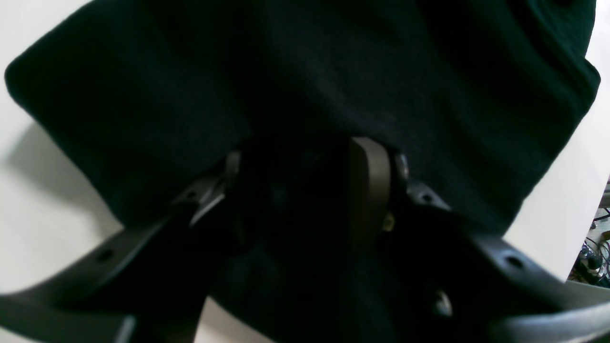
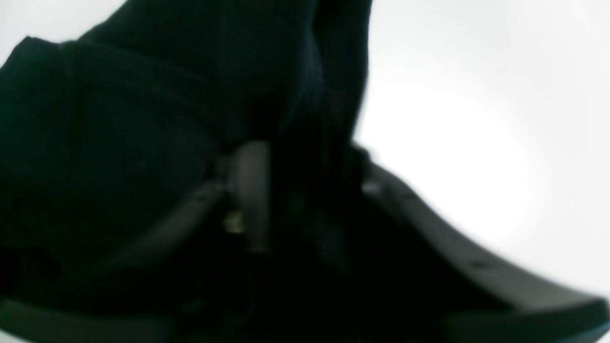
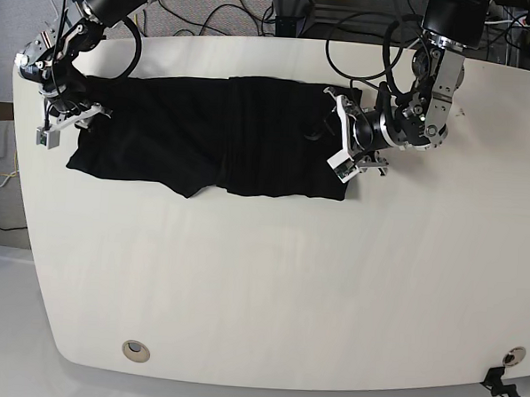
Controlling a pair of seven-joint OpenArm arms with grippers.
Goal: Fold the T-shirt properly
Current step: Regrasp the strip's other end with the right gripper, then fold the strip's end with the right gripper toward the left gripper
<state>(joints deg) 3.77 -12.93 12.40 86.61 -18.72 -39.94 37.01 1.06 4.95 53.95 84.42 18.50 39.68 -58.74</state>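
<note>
The black T-shirt [image 3: 206, 133] lies spread crosswise on the far part of the white table [image 3: 287, 289], plain side up, with a fold ridge near its middle. At the shirt's right end, my left gripper [image 3: 341, 142] hovers part open above the cloth. In the left wrist view the T-shirt [image 1: 333, 71] lies beneath the left gripper [image 1: 300, 176]. My right gripper [image 3: 65, 117] is at the shirt's left end. The right wrist view is blurred, but a fold of the T-shirt [image 2: 143, 119] runs down into the right gripper [image 2: 310, 186].
Cables [image 3: 257, 11] hang behind the table's far edge. A round hole [image 3: 135, 350] sits near the front left corner and a fitting [image 3: 508, 357] at the front right. Bare white tabletop [image 2: 476, 119] lies beside the right gripper.
</note>
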